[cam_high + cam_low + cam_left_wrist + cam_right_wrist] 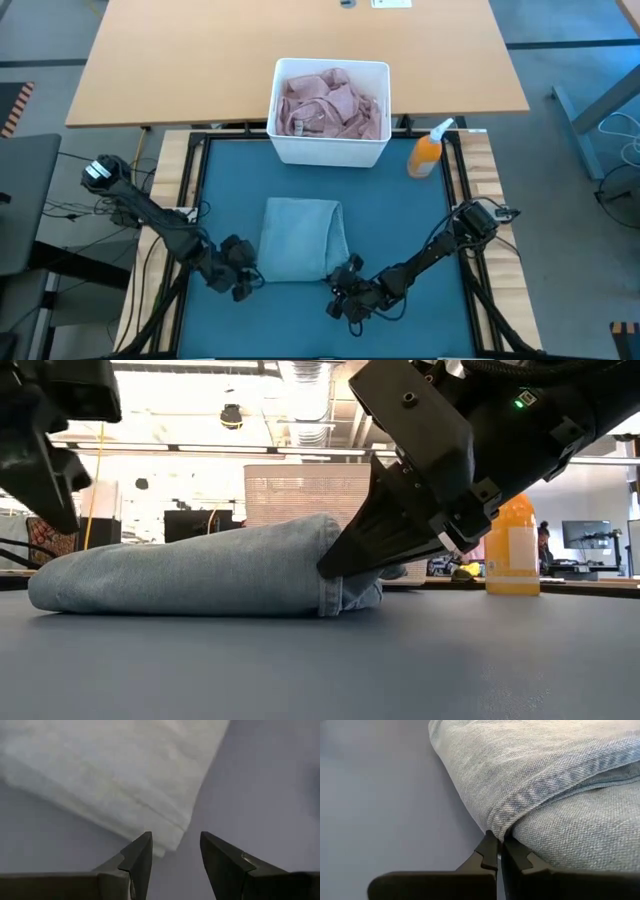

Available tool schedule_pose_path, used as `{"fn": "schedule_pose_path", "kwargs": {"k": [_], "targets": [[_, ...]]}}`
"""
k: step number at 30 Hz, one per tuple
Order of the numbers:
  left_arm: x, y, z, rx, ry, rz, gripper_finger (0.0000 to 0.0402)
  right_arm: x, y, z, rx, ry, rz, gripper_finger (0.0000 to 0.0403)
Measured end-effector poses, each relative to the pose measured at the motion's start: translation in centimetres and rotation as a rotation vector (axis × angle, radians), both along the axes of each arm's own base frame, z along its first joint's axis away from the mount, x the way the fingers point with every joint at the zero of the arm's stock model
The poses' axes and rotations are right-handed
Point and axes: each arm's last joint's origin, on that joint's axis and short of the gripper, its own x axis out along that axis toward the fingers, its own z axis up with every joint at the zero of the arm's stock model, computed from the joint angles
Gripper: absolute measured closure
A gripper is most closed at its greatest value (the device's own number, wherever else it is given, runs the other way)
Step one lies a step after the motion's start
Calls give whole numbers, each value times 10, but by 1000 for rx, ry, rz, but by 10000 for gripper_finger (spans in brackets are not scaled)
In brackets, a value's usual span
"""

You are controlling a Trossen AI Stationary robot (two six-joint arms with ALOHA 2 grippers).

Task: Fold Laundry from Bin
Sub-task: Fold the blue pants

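Note:
Light blue jeans point(303, 238) lie folded in a thick pad on the teal mat point(420, 250). The white bin point(283, 140) stands beyond them and holds crumpled pink laundry point(330, 105). My right gripper point(499, 851) is shut at the jeans' near right corner. My left gripper point(175, 852) is open and tilted down, just off the jeans' near left corner point(167, 837), with nothing between its fingers. My right gripper pinches the hem point(506, 815) at the jeans' near right corner between its fingertips point(328, 570). It comes slanting down from the table's near right side. How many layers it has, I cannot tell. The jeans lie flat on the mat.
An orange spray bottle point(428, 152) stands on the mat's far right corner beside the bin. A wooden table point(200, 60) lies beyond the bin. Wooden strips point(490, 190) border the mat on both sides.

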Motion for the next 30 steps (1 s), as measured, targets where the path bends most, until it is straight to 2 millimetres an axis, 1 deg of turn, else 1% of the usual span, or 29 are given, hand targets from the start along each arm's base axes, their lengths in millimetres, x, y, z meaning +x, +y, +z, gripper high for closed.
{"fn": "schedule_pose_path", "kwargs": {"k": [5,7,11,13,23,30], "targets": [[-11,-11,-18,-71,14,57,246,0,0,0,2,7,12,380],[-12,-16,-25,-102,-10,81,246,0,0,0,2,8,13,380],[-16,-16,-38,-98,-37,121,246,0,0,0,-8,13,22,380],[-16,-15,-38,-86,-58,144,246,0,0,0,-8,15,26,380],[-14,-13,-38,-56,-76,144,246,1,0,0,-3,12,26,380],[-5,-7,-36,-43,-88,113,246,1,0,0,0,10,26,379]]}}
